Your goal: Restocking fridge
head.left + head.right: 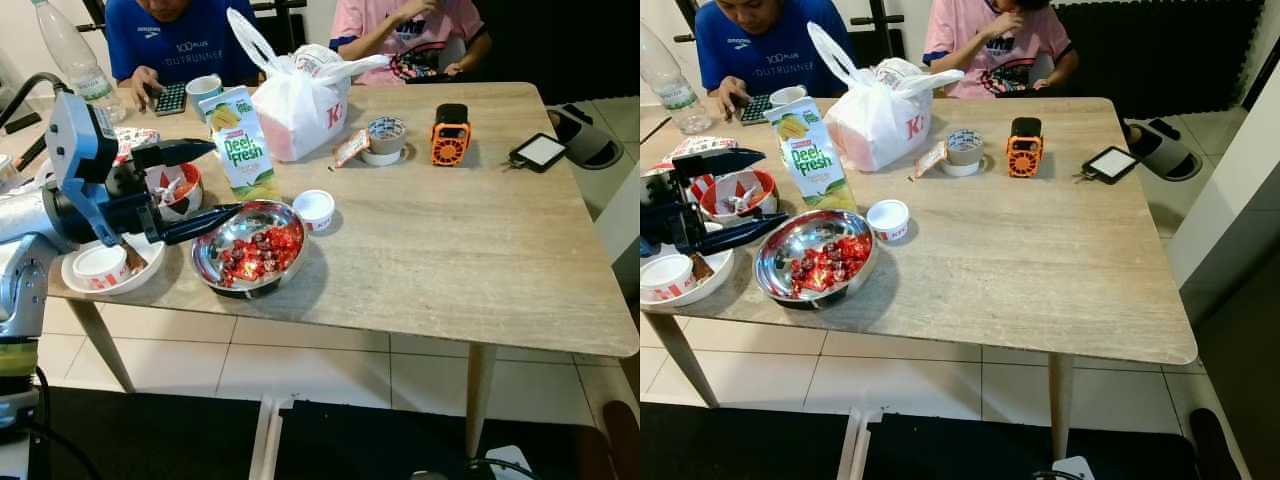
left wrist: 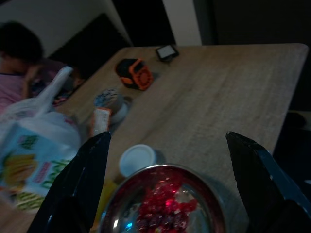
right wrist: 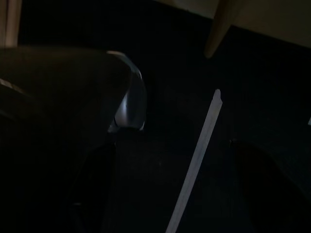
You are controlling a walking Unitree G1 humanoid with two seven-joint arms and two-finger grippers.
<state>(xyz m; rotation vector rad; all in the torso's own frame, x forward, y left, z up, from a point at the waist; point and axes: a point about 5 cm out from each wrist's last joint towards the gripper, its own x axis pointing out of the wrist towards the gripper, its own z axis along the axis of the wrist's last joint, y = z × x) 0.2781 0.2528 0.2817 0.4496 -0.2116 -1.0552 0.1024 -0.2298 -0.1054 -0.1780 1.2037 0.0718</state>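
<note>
My left gripper (image 1: 226, 178) is open above the table's left end, fingers pointing right, nothing between them. Its lower finger lies over the left rim of a steel bowl (image 1: 298, 228) holding red wrapped pieces. Its upper finger reaches toward a green and yellow Peel Fresh juice carton (image 1: 240, 140), which stands upright just behind the bowl. In the left wrist view the two black fingers (image 2: 80, 189) frame the bowl (image 2: 114, 208), with the carton (image 2: 34, 165) beside it. My right arm hangs idle; the dark right wrist view shows faint fingers (image 3: 95, 189) spread apart over the floor.
A white KFC bag (image 1: 300, 105), small white cup (image 1: 314, 208), tape roll (image 1: 386, 138), orange device (image 1: 451, 135) and phone (image 1: 538, 152) are on the table. A red bowl (image 1: 185, 190), a plate (image 1: 80, 285) and a water bottle (image 1: 70, 50) are at the left. Two people sit opposite.
</note>
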